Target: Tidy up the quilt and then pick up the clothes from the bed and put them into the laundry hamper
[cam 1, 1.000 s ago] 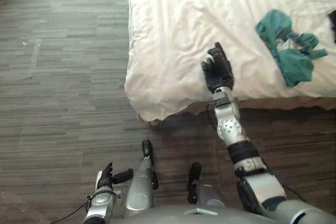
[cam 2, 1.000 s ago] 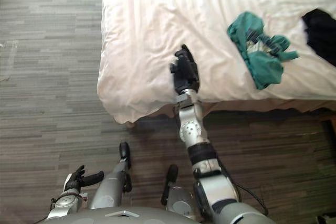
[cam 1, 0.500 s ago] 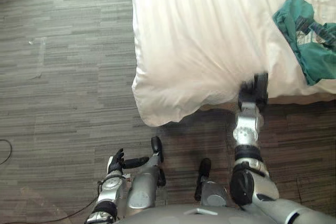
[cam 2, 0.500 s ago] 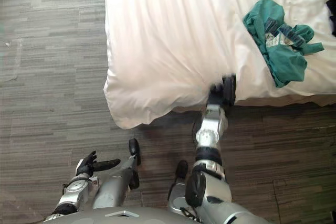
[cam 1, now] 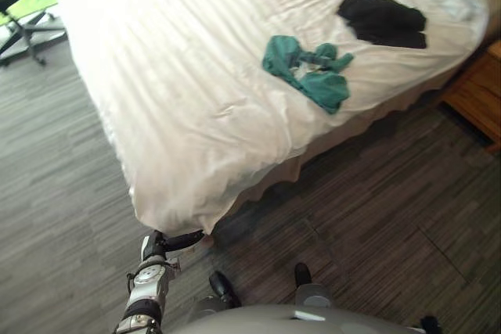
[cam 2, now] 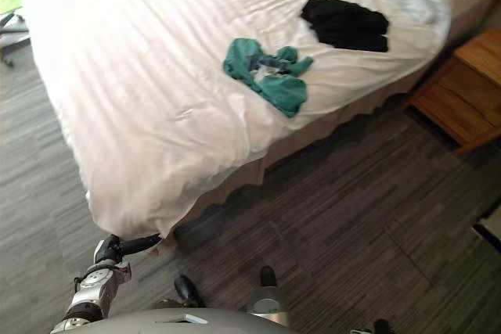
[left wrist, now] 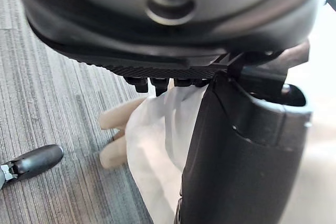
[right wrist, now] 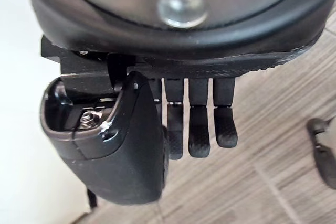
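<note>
The white quilt (cam 1: 196,99) lies spread over the bed (cam 1: 354,126), fairly smooth with a few shallow creases, and its near corner hangs off the mattress toward the floor (cam 1: 376,209). Two pieces of clothing rest on top of it, well in from that corner: a crumpled green garment (cam 1: 307,70) and, just beyond it and apart from it, a black garment (cam 1: 383,19) lying flatter. The left hand (cam 1: 160,245) sits low beside the hanging corner; its fingers (left wrist: 157,82) are loose and uncurled and its thumb (left wrist: 241,161) sticks out toward the cloth, and the hand touches the quilt. The right hand (right wrist: 131,150) hangs over the floor away from the bed, its fingers (right wrist: 199,135) straight, close together and holding nothing. A second ago that right hand lay flat on the quilt near the bed's edge, and half a second ago it was at the edge itself; now it is off the bed. The head camera has swung too, so far more of the bed is in view. A wooden nightstand (cam 2: 458,87) stands beside the bed past the black garment, and an office chair (cam 1: 17,7) stands on the floor at the bed's far left side.
</note>
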